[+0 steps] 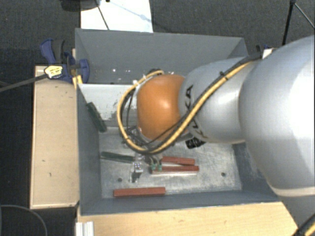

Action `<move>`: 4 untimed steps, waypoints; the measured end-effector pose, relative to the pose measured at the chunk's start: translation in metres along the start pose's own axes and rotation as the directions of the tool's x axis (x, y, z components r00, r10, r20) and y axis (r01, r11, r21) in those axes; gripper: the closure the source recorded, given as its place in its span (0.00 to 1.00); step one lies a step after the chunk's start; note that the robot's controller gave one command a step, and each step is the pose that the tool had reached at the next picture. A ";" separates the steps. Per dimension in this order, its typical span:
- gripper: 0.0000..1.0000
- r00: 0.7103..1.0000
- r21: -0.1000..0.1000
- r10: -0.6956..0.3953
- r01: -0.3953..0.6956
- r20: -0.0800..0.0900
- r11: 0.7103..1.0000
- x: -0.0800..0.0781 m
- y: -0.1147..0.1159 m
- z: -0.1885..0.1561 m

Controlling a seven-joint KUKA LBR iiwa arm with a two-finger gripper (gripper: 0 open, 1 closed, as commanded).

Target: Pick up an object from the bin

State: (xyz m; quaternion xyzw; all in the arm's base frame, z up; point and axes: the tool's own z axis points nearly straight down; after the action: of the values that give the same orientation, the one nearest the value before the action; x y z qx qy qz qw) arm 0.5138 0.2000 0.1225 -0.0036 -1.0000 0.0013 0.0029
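My gripper (139, 170) hangs low over the middle of the bin floor, under the orange wrist cover. Just to its right lie two red-brown sticks (180, 161) (178, 169), side by side, their left ends close to the gripper. A dark green stick (117, 156) lies flat just to its left, pointing toward it. In front of it, near the bin's front wall, rests a third red-brown stick (139, 192). I see nothing held in the gripper.
Another dark green stick (96, 117) leans along the bin's left wall at the back. The thick silver arm comes in from the right and covers the bin's right and back parts.
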 end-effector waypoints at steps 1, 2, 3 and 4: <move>1.00 0.996 -0.005 0.086 -0.086 0.010 0.996 -0.026 -0.028 0.047; 1.00 0.996 -0.005 0.088 -0.088 0.009 0.996 -0.026 -0.028 0.047; 1.00 0.999 -0.004 0.050 -0.050 0.007 0.999 -0.017 -0.029 -0.070; 1.00 0.999 -0.004 0.050 -0.050 0.007 0.999 -0.017 -0.029 -0.070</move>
State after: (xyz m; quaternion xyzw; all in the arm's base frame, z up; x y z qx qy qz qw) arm 0.5312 0.1707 0.1921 -0.0288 -0.9996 -0.0005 -0.0007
